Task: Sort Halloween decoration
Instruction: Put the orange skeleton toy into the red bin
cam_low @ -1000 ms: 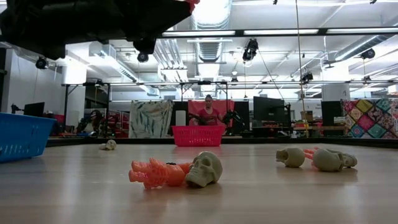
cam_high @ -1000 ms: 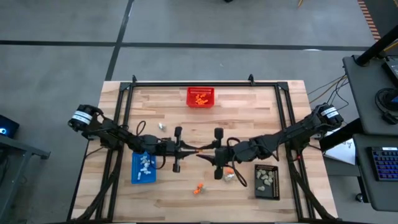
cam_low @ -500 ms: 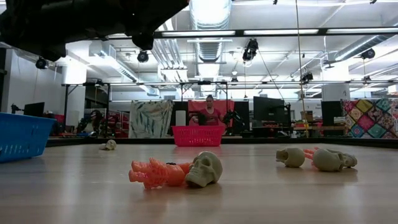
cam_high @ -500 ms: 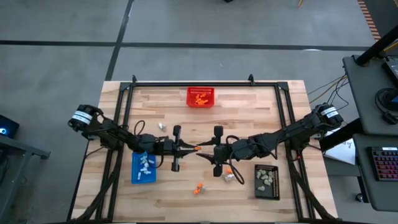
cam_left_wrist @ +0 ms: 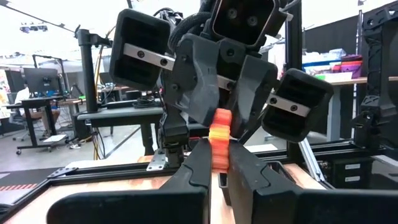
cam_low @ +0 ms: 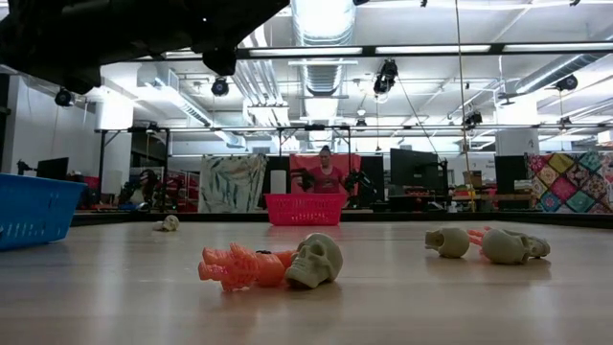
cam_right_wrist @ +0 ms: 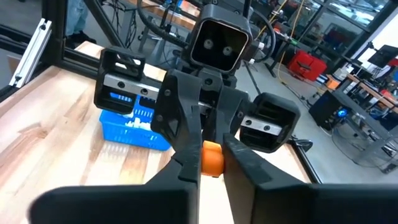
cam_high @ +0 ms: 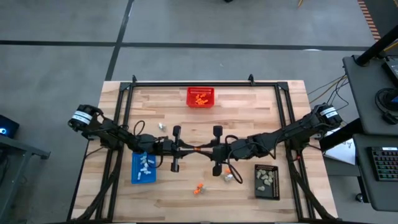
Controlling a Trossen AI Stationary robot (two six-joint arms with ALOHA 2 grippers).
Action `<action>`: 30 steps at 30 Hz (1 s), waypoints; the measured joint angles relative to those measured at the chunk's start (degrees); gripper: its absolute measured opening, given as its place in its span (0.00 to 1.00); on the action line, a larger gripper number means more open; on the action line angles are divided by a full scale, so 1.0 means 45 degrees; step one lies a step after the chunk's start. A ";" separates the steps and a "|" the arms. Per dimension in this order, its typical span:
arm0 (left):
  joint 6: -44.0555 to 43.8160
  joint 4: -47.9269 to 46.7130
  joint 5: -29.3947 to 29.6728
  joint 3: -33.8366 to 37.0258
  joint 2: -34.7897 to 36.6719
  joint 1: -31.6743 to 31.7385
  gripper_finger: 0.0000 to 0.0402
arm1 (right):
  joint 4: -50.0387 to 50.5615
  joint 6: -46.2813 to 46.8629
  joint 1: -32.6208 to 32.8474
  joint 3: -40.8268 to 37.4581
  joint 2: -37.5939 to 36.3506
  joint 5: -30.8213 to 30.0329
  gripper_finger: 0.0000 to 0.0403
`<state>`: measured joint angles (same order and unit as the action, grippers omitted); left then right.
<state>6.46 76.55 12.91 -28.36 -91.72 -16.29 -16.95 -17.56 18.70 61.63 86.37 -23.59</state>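
Both grippers meet above the middle of the table, fingertip to fingertip, with one bright orange trinket (cam_high: 199, 149) of the Halloween decoration between them. My left gripper (cam_high: 194, 149) reaches in from the table's left and is shut on the trinket (cam_left_wrist: 219, 134). My right gripper (cam_high: 204, 149) reaches in from the right and is shut on the same trinket (cam_right_wrist: 212, 157). Each wrist view shows the other gripper head-on behind the trinket. Another orange trinket (cam_low: 239, 266) lies on the table against a pale skull (cam_low: 316, 261). My left gripper pinches the trinket's lower part (cam_left_wrist: 217, 152) between its two fingertips (cam_left_wrist: 198, 163), coming level from the table's left. The trinket stands up out of the fingers, clear of the table. My right gripper pinches the trinket (cam_right_wrist: 212, 163) between its two fingertips (cam_right_wrist: 188, 158), coming about level from the table's right. In the left wrist view its fingers (cam_left_wrist: 194, 109) stand on either side of the trinket's upper part (cam_left_wrist: 221, 119).
A red basket (cam_high: 200, 97) with orange pieces stands at the far edge. A blue tray (cam_high: 143, 168) with white pieces lies near left, a black tray (cam_high: 267, 181) with pale pieces near right. Loose pieces (cam_high: 229, 177) and a white one (cam_high: 163, 126) lie on the table.
My right gripper's fingers stood spread around the trinket's end and have now shut on it. My left gripper has kept its hold, and the trinket has stayed in place above the table.
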 joint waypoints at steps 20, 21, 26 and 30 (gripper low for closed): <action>-0.0646 -0.0940 0.1318 0.0000 0.0000 0.0010 0.36 | 0.0503 0.0581 -0.0765 -0.0005 -0.0064 0.0024 0.06; -0.0711 -0.1148 0.1527 0.0000 -0.0004 0.0010 0.38 | 0.0516 0.0580 -0.0902 -0.0005 -0.0084 0.0024 0.06; -0.1502 -0.2543 0.2740 0.0018 -0.0004 0.0010 0.46 | 0.1302 0.0809 -0.2033 -0.0005 -0.0362 0.0015 0.06; -0.2091 -0.3266 0.3366 0.0218 -0.0002 0.0013 0.49 | 0.2291 0.1461 -0.3590 -0.0005 -0.0403 0.1178 0.06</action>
<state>-2.96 61.86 28.06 -27.38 -91.73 -16.23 -6.64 -10.99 2.54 61.60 84.55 -18.29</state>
